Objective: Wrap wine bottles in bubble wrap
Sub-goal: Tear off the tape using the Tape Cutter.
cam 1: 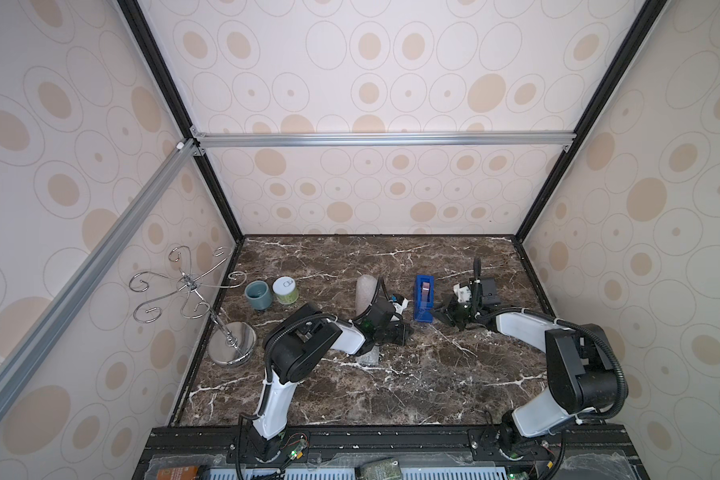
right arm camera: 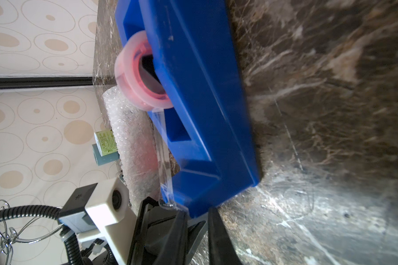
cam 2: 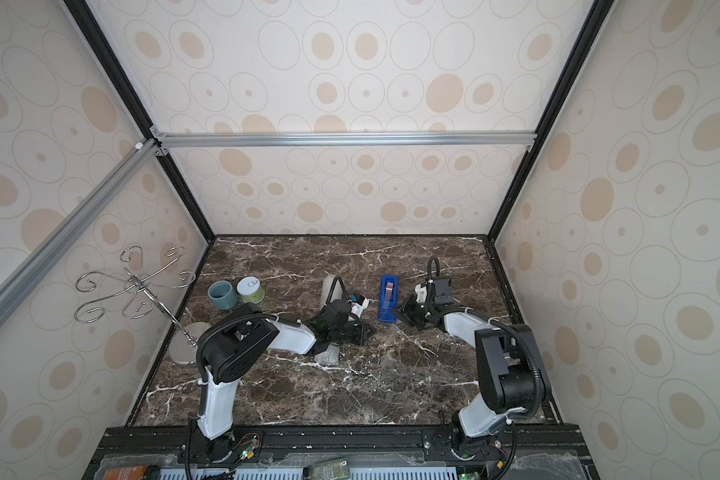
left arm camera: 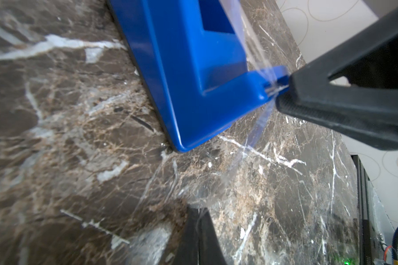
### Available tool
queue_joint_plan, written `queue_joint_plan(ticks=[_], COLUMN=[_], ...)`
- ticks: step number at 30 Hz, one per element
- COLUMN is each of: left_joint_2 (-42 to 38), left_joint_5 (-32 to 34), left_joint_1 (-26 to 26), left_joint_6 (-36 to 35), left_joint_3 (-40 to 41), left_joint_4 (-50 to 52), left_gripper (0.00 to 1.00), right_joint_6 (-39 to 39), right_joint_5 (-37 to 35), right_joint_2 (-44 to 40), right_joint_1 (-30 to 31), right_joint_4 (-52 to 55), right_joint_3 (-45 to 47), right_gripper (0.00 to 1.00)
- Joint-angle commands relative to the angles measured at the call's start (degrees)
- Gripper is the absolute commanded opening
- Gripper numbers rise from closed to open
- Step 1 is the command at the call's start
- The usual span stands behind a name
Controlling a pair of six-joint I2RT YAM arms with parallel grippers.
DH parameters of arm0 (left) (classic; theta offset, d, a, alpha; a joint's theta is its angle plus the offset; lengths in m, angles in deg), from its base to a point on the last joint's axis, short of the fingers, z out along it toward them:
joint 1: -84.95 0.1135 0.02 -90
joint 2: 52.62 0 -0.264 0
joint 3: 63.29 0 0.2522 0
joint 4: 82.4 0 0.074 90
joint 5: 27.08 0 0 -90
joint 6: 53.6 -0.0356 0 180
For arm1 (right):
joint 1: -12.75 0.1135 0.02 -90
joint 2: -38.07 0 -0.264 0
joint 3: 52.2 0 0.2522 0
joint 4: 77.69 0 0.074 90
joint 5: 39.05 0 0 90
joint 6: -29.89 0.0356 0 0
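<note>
The bubble wrap [cam 1: 366,291] [cam 2: 331,291] lies rolled into a whitish tube [right arm camera: 133,142] on the marble table, partly under my left arm. The wine bottle is hidden. A strip of clear tape [left arm camera: 251,142] runs from the cutter of the blue tape dispenser [cam 1: 424,299] [left arm camera: 193,68] to my left gripper [cam 1: 404,332] [left arm camera: 198,210], which is shut on the strip's end. My right gripper [cam 1: 437,311] [right arm camera: 197,213] sits at the dispenser's cutter end [right arm camera: 205,103], with its jaws closed on that blue end.
A chrome hook stand [cam 1: 192,286] with a round base [cam 1: 231,343] stands at the left wall. A teal cup [cam 1: 258,295] and a green-and-white jar [cam 1: 285,290] sit behind the left arm. Patterned walls enclose three sides of the table.
</note>
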Motion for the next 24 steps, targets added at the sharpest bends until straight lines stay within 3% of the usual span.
queue_joint_plan(ticks=[1,24], left_joint_2=[1.4,1.8], left_joint_5=[3.2,7.5], left_joint_1=[-0.3,0.5], left_joint_6=[-3.1,-12.8], left_joint_3=[0.9,0.3], left_joint_4=[10.6,21.9], left_gripper=[0.00,0.00], right_joint_6=[0.0,-1.7], right_joint_5=[-6.6,-7.4], right_joint_2=[3.4,4.3], right_joint_1=[-0.2,-0.4], right_joint_4=[1.7,2.3], right_joint_3=[0.9,0.0], right_gripper=[0.18,0.17])
